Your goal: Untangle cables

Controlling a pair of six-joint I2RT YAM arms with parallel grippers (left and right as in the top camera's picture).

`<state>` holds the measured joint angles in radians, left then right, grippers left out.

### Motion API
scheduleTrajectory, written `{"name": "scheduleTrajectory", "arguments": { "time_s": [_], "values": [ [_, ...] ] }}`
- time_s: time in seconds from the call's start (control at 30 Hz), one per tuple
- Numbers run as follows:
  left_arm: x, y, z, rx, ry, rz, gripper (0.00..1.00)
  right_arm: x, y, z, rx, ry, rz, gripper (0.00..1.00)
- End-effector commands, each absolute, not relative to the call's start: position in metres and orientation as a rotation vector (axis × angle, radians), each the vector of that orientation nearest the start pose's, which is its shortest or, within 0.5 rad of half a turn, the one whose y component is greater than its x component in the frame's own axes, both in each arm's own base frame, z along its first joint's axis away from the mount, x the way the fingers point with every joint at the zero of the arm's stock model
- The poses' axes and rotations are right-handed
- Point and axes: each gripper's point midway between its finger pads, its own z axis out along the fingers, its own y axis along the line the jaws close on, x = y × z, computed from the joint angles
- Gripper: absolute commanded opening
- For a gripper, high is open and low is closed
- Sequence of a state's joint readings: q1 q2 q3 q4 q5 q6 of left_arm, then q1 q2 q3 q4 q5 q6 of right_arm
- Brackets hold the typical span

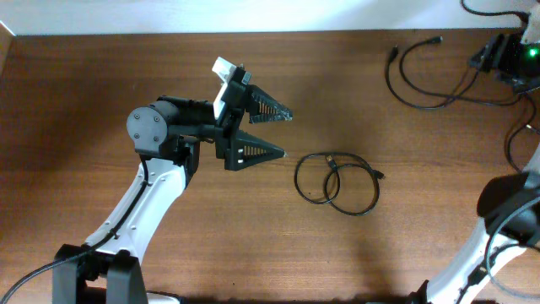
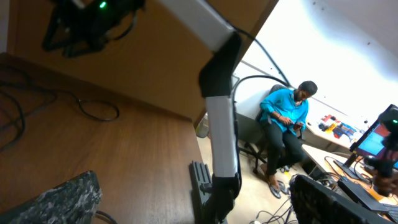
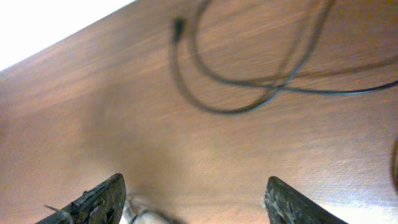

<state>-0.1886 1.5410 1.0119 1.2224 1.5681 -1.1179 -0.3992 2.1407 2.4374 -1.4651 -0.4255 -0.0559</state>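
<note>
1. Between the fingers of the left gripper is bare table. Its jaws are spread as wide as they go and hold nothing.
2. Ahead of that gripper's tips and off to one side, near but not touching them, lies the looped cable. It forms two overlapping black rings flat on the wood, with a small plug at the outer edge. Whether it is one cord or two cannot be told.
3. The right gripper hangs over the far corner with its fingers well apart and nothing gripped. A thin, blurred strand shows by one fingertip.
4. Ahead of the right gripper lies a second cable in a loose open curve, its plug end pointing away and clear of both fingers.
5. Nothing lies between the left gripper and the looped cable. The two cables are well apart.
6. Past the table edge, in the left wrist view, a seated person is visible behind the right arm.
</note>
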Motion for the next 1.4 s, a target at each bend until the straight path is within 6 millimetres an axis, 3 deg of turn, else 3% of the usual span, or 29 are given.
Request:
{"name": "scheduleTrajectory", "arguments": {
  "time_s": [0.0, 0.07, 0.2, 0.27, 0.43, 0.7, 0.9, 1.2, 1.27, 1.3, 1.37],
  "values": [
    [0.269, -0.227, 0.360, 1.175, 1.419, -1.614, 0.99, 0.442, -0.073, 0.266, 0.082, 2.669, 0.411, 0.71],
    [0.269, -0.227, 0.360, 1.174, 1.419, -1.614, 0.99, 0.420, -0.032, 0.255, -0.108, 2.784, 0.452, 0.72],
    [0.269, -0.227, 0.360, 1.175, 1.419, -1.614, 0.99, 0.411, 0.012, 0.236, -0.272, 2.884, 0.408, 0.80],
    [0.269, -0.227, 0.360, 1.174, 1.419, -1.614, 0.99, 0.400, 0.031, 0.213, -0.349, 2.974, 0.390, 0.80],
    [0.269, -0.227, 0.360, 1.175, 1.419, -1.614, 0.99, 0.366, 0.062, 0.156, -0.527, 3.155, 0.463, 0.81],
    [0.269, -0.227, 0.360, 1.175, 1.419, -1.614, 0.99, 0.344, 0.103, 0.065, -0.659, 3.209, 0.477, 0.82],
    [0.269, -0.227, 0.360, 1.174, 1.419, -1.614, 0.99, 0.329, 0.109, 0.004, -0.696, 3.184, 0.460, 0.82],
    [0.269, -0.227, 0.360, 1.174, 1.419, -1.614, 0.99, 0.321, 0.082, -0.044, -0.717, 3.168, 0.210, 0.83],
    [0.269, -0.227, 0.360, 1.174, 1.419, -1.614, 0.99, 0.322, 0.064, -0.048, -0.685, 3.188, 0.041, 0.83],
    [0.269, -0.227, 0.360, 1.175, 1.419, -1.614, 0.99, 0.325, 0.047, -0.048, -0.573, 3.206, -0.127, 0.84],
    [0.269, -0.227, 0.360, 1.175, 1.419, -1.614, 0.99, 0.328, 0.030, -0.046, -0.445, 3.208, -0.290, 0.88]
  ]
}}
